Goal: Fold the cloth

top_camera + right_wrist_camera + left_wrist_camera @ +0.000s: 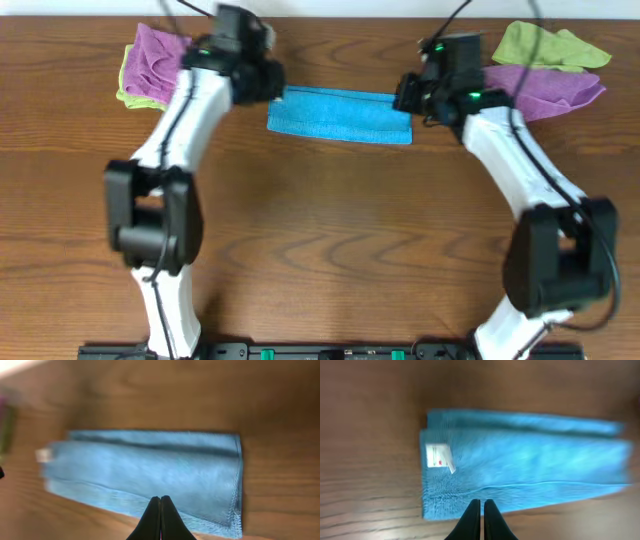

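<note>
The sky-blue cloth (340, 116) lies on the wooden table as a long folded strip at the back centre. Its white tag (439, 456) sits near its left end and also shows in the right wrist view (44, 454). My left gripper (277, 88) is at the cloth's left end. In the left wrist view its fingers (482, 503) are shut, hovering over the cloth's near edge (530, 475) with nothing between them. My right gripper (404, 97) is at the cloth's right end. Its fingers (160, 499) are shut and empty above the cloth (150, 467).
A purple cloth on a lime-green one (150, 60) lies at the back left, behind my left arm. A purple cloth (552, 86) and a lime-green cloth (545, 45) lie at the back right. Bare wood (340, 230) spreads in front of the blue cloth.
</note>
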`<control>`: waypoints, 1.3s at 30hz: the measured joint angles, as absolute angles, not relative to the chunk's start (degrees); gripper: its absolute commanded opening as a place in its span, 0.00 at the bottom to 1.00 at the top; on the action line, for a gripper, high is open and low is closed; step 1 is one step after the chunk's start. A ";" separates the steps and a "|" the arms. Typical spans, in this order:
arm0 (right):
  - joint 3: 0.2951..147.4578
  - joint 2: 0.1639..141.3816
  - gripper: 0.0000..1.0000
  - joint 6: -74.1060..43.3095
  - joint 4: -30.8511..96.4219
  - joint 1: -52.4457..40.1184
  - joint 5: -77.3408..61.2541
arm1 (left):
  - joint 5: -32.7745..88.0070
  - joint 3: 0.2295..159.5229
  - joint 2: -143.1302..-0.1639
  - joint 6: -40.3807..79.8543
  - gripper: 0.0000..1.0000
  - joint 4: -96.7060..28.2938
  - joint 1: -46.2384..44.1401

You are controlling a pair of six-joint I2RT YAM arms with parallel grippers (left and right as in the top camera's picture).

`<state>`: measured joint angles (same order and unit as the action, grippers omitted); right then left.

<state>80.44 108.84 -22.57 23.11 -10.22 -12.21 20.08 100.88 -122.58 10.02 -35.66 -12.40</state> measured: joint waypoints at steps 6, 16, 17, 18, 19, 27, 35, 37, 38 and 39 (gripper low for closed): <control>80.12 113.12 0.02 -23.49 22.87 -10.37 -9.06 | 16.69 100.09 -127.37 10.04 0.06 -34.65 -13.61; 80.12 113.16 0.01 -23.51 22.22 -10.37 -8.40 | 16.10 100.09 -132.14 13.19 0.06 -31.24 -13.74; 80.12 113.16 0.01 -23.51 22.28 -10.37 -8.38 | 16.08 100.12 -132.29 13.52 0.05 -31.11 -13.78; 80.12 113.16 0.01 -23.51 22.44 -10.37 -8.36 | 16.05 100.12 -132.29 13.56 0.06 -31.27 -13.85; 80.12 113.16 0.01 -23.51 22.68 -10.37 -8.36 | 15.86 100.20 -132.29 13.61 0.06 -31.66 -14.00; 80.12 113.16 0.01 -23.46 28.49 -10.04 -8.29 | 16.12 101.73 -132.22 13.72 0.06 -42.24 -14.79; 80.12 113.12 0.01 -22.94 30.33 -8.91 -8.29 | 16.34 102.04 -131.96 13.04 0.06 -47.70 -14.81; 80.12 113.08 0.01 -22.24 29.28 -8.69 -8.25 | 16.34 102.04 -131.96 13.04 0.06 -47.62 -14.81; 80.12 112.99 0.01 -22.00 29.21 -8.49 -8.25 | 16.34 102.04 -131.96 13.04 0.06 -47.62 -14.81; 80.12 112.97 0.01 -21.78 28.91 -7.97 -8.58 | 16.34 102.04 -131.96 13.04 0.06 -47.62 -14.81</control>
